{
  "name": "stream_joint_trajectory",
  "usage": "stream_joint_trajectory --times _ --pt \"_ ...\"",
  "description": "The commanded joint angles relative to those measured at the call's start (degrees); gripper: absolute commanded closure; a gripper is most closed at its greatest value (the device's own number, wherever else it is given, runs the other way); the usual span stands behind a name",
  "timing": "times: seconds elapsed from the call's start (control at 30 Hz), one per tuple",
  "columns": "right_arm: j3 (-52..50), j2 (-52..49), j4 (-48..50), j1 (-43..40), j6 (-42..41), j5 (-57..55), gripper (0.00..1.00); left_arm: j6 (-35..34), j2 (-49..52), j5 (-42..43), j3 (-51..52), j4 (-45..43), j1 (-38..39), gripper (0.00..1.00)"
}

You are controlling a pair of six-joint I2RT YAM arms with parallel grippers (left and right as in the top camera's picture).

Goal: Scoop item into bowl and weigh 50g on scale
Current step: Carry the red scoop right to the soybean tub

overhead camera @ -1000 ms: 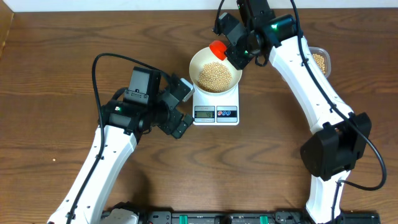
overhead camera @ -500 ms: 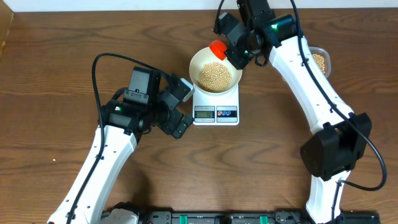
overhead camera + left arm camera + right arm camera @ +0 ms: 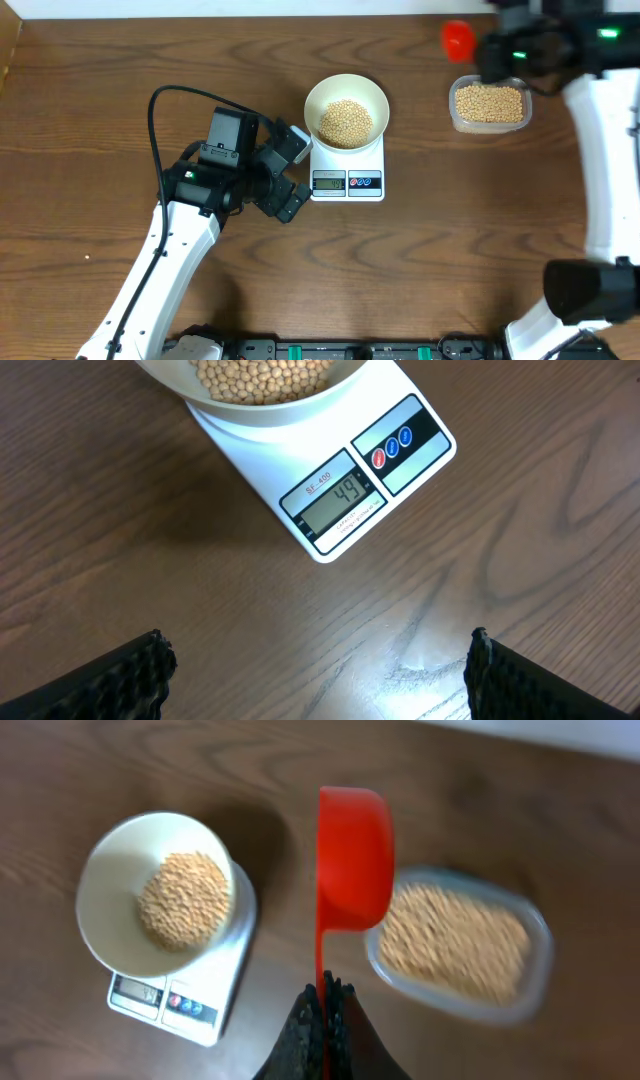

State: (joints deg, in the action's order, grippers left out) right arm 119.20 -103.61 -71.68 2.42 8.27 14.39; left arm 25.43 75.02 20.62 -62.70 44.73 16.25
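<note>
Left arm: bent, my left gripper (image 3: 320,670) points at the scale (image 3: 300,460); fingers wide apart, holding nothing.
Right arm: stretched to the far side, by the clear plastic tub (image 3: 489,127); my right gripper (image 3: 323,1020) pinches the thin handle of the round red scoop (image 3: 353,855).
Soybeans (image 3: 345,122): small round beige heap in the smooth white bowl (image 3: 312,100), which stands on the rectangular scale.
Display: reads 49.

The right gripper (image 3: 323,1008) no longer hangs over the upper right rim of the bowl (image 3: 346,110). It now sits in the upper right of the overhead frame, with the red scoop (image 3: 457,38) just up and left of the clear tub (image 3: 489,104). The bowl now lies fully uncovered, and the clear tub, earlier mostly hidden behind the arm, shows whole.
</note>
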Motion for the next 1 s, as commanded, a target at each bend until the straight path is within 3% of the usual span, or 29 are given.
stream_joint_trajectory --times 0.0,0.67,0.97 --pt "0.52 -0.22 -4.26 -3.58 -2.05 1.86 0.99 -0.48 0.20 -0.57 -0.52 0.02 0.11 0.05" --pt "0.31 -0.57 -4.17 -7.26 -2.60 4.42 0.99 -0.48 0.20 -0.57 -0.52 0.04 0.11 0.05" --pt "0.31 -0.57 1.42 -7.28 -12.52 -0.96 0.99 -0.48 0.20 -0.57 -0.52 0.04 0.11 0.05"
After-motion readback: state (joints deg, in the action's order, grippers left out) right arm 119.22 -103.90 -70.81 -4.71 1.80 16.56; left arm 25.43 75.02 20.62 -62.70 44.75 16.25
